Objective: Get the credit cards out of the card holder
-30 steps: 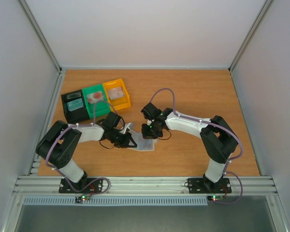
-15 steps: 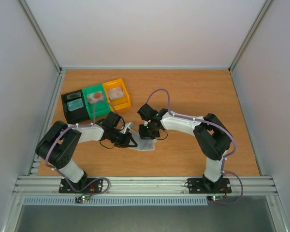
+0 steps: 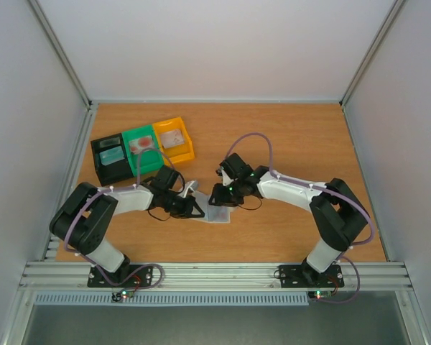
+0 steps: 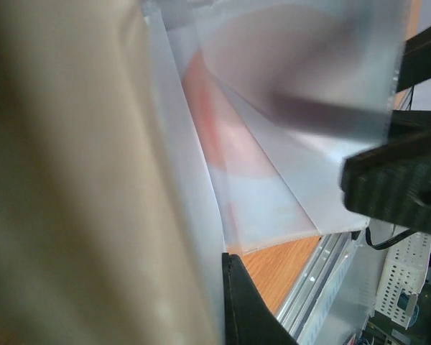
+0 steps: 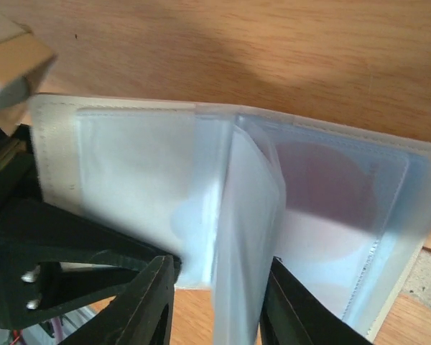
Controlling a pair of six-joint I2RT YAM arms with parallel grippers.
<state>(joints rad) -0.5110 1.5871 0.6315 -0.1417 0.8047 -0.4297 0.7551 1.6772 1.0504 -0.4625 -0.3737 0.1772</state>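
The card holder [image 3: 215, 213] lies spread on the table between both arms, a translucent whitish sleeve. My left gripper [image 3: 195, 210] is shut on its left edge; in the left wrist view one black finger [image 4: 250, 309] presses against the plastic. My right gripper [image 3: 220, 198] stands open over the holder's middle. One loose leaf [image 5: 241, 237] stands up between its fingers [image 5: 149, 302], not pinched. A reddish credit card [image 5: 323, 188] shows through the right pocket and also through the sleeve [image 4: 214, 136] in the left wrist view. No other credit card can be made out.
Black [image 3: 109, 158], green [image 3: 141, 147] and yellow [image 3: 174, 139] bins stand in a row at the back left, the green one holding something reddish, the yellow one something pale. Grey walls close in the table on three sides; a metal rail runs along the near edge.
My right gripper's jaws have parted, letting go of the leaf, and its wrist has shifted slightly right. The left gripper and the holder have stayed put.
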